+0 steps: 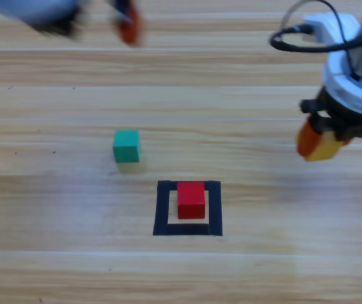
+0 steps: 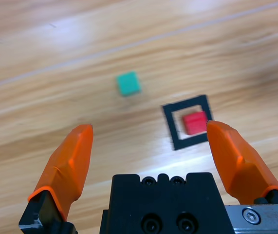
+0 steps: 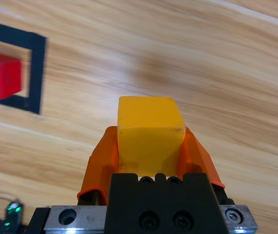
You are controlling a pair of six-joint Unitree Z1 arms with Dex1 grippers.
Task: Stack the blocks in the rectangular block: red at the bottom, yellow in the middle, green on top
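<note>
The red cube sits inside the dark tape square, slightly right of its centre; the same red cube and tape square appear at the left of the right wrist view. My right gripper hangs above the table to the right of the square, shut on the yellow cube. The teal-green cube rests on the wood up and left of the square. My left gripper is drawn back at the top left, open and holding nothing, looking down on the green cube and the red cube.
Bare wooden planks surround the tape square. A black cable loops off the right arm at the top right.
</note>
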